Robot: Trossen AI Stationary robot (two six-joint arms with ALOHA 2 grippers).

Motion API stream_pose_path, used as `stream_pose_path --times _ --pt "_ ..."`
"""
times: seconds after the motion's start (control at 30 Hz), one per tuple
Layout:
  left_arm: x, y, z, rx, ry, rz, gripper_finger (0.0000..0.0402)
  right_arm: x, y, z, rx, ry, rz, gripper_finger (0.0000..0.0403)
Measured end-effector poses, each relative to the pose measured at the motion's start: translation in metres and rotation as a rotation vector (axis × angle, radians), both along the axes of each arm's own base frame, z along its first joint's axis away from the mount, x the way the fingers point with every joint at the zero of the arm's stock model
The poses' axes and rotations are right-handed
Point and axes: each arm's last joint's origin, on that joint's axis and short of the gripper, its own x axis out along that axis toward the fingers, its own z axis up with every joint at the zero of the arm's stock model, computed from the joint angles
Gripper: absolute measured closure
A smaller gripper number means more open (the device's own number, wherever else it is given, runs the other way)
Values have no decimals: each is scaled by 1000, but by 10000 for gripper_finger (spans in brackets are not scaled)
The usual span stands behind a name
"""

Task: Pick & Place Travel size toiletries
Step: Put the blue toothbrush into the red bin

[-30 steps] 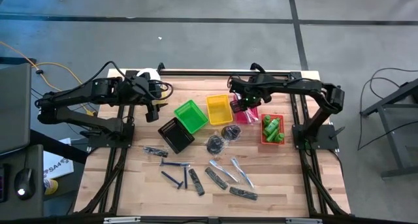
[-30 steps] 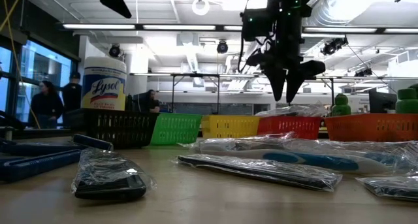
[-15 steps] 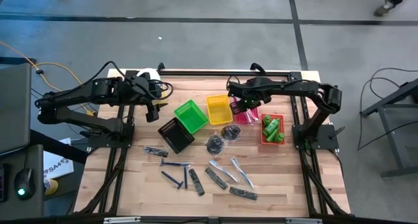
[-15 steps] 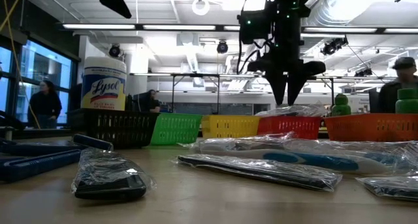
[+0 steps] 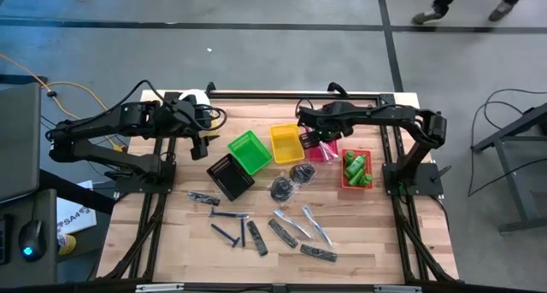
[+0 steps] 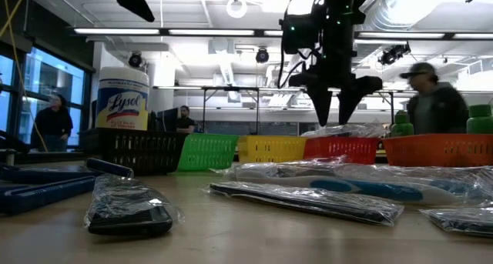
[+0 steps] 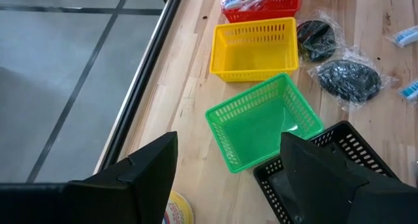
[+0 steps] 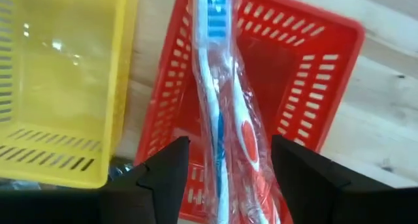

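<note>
Hovering: right gripper, fingers spread, empty, above red basket.
Directly below: clear-wrapped toothbrushes lying lengthwise in that basket, apparently two.
Beside: yellow basket; green bottles in orange basket.
Left gripper: open, over bare table.
Loose on table: razors, packets.

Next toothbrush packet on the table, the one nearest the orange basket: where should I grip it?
Judging by the high view, grip that toothbrush packet at mid-length, descending from straight above with the jaws across its narrow width. It lies flat and slanted on the table, with bare wood either side.
</note>
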Motion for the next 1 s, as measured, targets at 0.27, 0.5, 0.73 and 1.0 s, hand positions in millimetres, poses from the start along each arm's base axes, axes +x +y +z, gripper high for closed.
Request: stream_pose_path --times 0.27,0.5,0.73,1.0 --pt "0 0 0 0 0 0 142 -3 2 -13 41 -9 -11 216" --pt "0 0 0 0 0 0 142 3 5 -21 64 -3 40 258" --pt "0 0 0 0 2 0 142 5 5 -27 89 6 52 317" --pt "0 0 0 0 2 0 142 -4 9 -12 141 -13 59 382"
